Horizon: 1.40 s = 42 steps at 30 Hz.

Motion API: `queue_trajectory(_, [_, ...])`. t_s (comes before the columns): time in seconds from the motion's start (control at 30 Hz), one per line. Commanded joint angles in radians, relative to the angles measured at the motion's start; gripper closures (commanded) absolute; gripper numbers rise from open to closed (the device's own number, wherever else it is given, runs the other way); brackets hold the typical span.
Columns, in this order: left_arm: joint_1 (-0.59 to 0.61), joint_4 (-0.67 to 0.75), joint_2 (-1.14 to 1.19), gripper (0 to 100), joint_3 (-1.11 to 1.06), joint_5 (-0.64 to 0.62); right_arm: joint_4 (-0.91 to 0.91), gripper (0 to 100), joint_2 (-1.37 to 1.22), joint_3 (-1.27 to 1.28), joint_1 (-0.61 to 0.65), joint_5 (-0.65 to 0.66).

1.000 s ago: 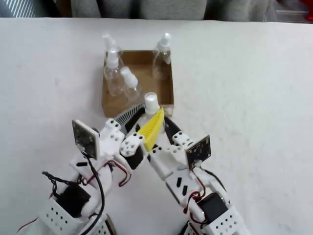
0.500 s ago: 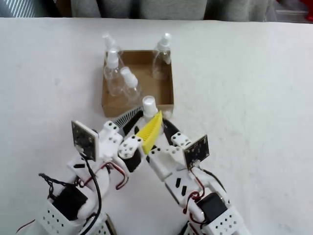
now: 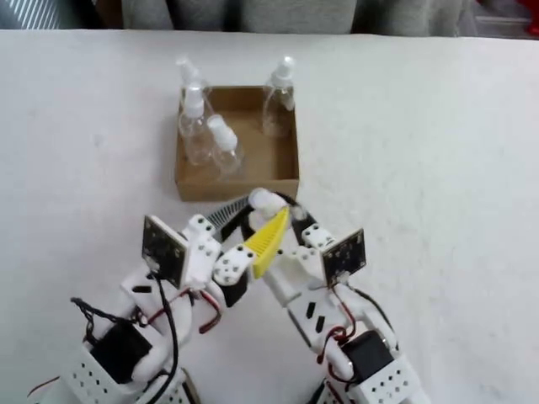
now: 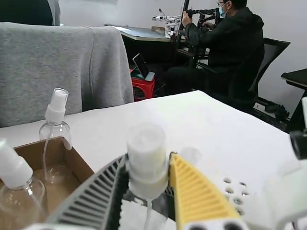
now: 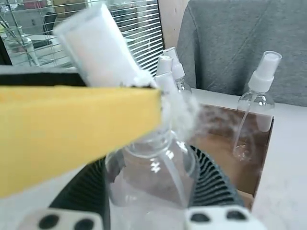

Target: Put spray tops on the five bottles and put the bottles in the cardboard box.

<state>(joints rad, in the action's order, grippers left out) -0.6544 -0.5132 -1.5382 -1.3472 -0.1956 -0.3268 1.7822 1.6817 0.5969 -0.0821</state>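
Right wrist view shows right gripper (image 5: 152, 165) clasping the bottle (image 5: 144, 191).

We log white table (image 3: 438, 151), plain top, spanning most of high view. Grey fabric (image 4: 62, 62) hangs over chair back just past table's far edge. Window blinds (image 5: 141, 28) sit behind, beside grey fabric. Deeper in room we see red crate (image 4: 144, 90) low down, with dark flat device (image 4: 140, 64) propped on it. Desk (image 4: 139, 32) stands behind crate. Black office chair (image 4: 274, 55) stands near pale wall. Red object (image 3: 505, 10) lies beyond table's far right corner; we cannot tell what it is.
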Motion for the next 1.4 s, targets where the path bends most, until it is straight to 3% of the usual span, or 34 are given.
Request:
queue_trajectory(0.0, [-0.048,-0.003,0.012,98,-0.060,0.015,0.050,97.5,0.021,0.005,-0.038,-0.003])
queue_trajectory(0.2, [-0.047,-0.012,0.012,98,-0.031,0.172,0.021,98.2,0.019,0.006,-0.036,0.031])
queue_trajectory(0.63, [-0.047,-0.255,0.016,98,0.077,0.178,0.007,98.2,0.018,0.008,0.004,0.083])
queue_trajectory(1.17, [-0.022,-0.264,0.077,98,0.230,0.178,-0.022,98.2,0.013,0.008,0.036,0.087])
queue_trajectory(1.37, [-0.001,-0.264,0.259,98,0.339,0.287,-0.051,98.2,0.016,0.008,0.051,0.087])
